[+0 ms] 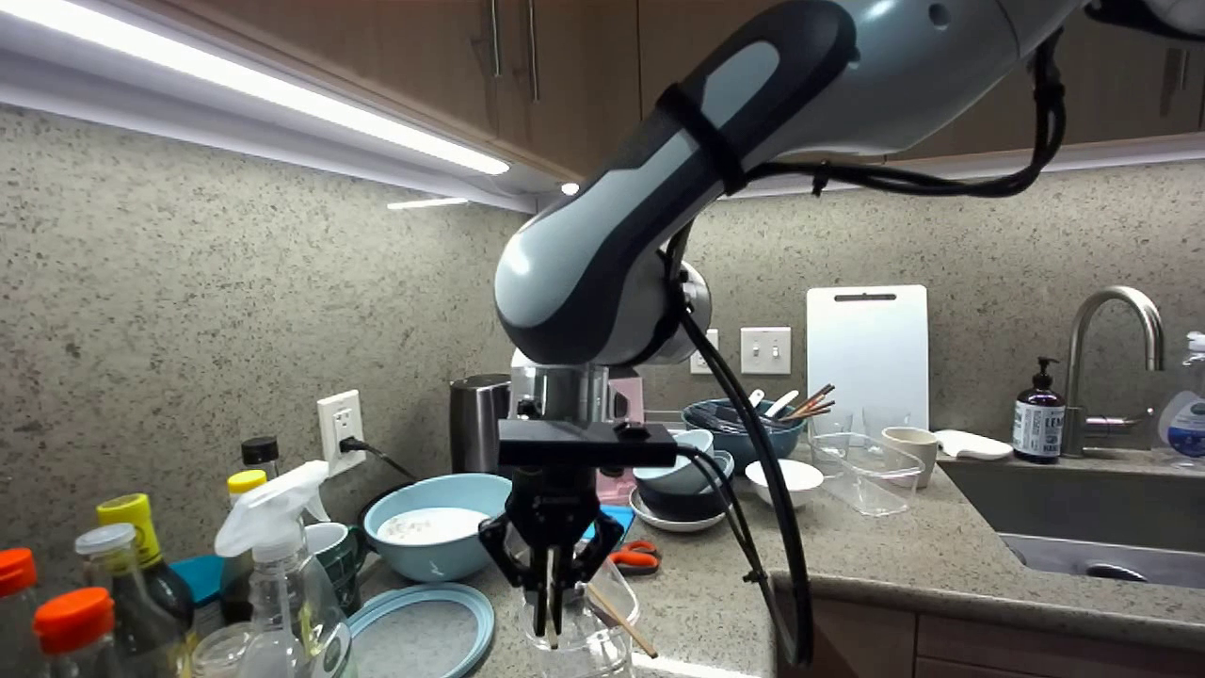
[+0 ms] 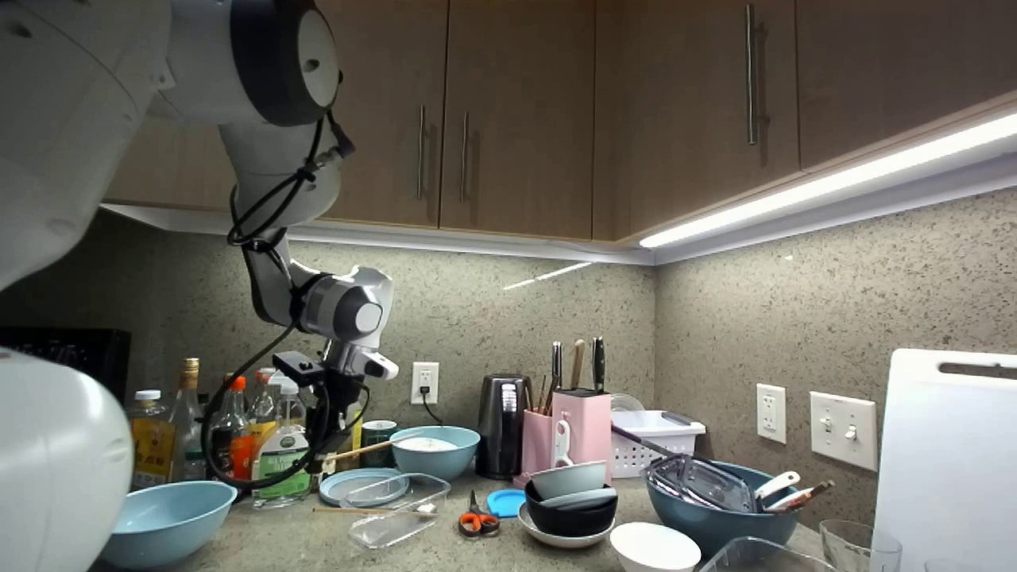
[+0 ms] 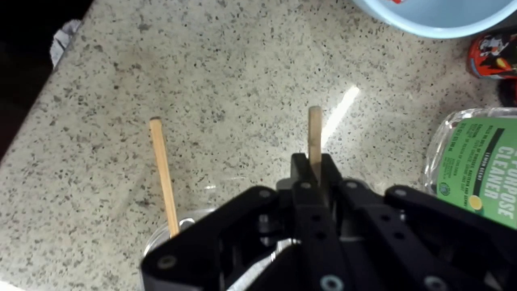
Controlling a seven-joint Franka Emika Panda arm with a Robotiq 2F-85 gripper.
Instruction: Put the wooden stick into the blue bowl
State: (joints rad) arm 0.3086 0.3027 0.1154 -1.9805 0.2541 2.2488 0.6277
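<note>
The wooden stick (image 3: 315,129) is slender, straight and pale, its grain smooth and its near end blunt. The black hand (image 1: 549,612) is clenched on it, a finger to each side, above the worktop (image 3: 226,97). In an exterior view the stick slants upward from the hand, and its far end overlaps the blue bowl (image 1: 438,562); whether the two touch I cannot tell. The bowl is wide, round and smooth, light blue outside, with a whitish disc of something in it. It stands near the speckled wall (image 1: 188,282), beside a dark green mug (image 1: 331,551) and behind a flat plate (image 1: 483,617) with a raised blue rim.

Near the hand sits a thin, clear plastic tray (image 2: 381,531); a second stick (image 3: 164,173) lies over it, one end jutting out past the rim. A spray bottle (image 2: 282,453) with a green label and a row of glass bottles (image 2: 187,417) crowd one side. Towards the other are orange-handled scissors (image 2: 478,523), stacked bowls (image 2: 568,516), a dark, shiny kettle (image 2: 504,425) and a pink knife block (image 2: 580,433). A second light-blue bowl (image 2: 159,544) stands well apart, past the bottles.

The worktop is grey stone with dark flecks. Its straight edge slants down the left of the wrist view, and a broad stretch shows between the second stick and the second light-blue bowl. Wood-grain cabinets (image 2: 516,119) hang overhead; a steel sink (image 1: 1073,508) is set in at the far right of an exterior view.
</note>
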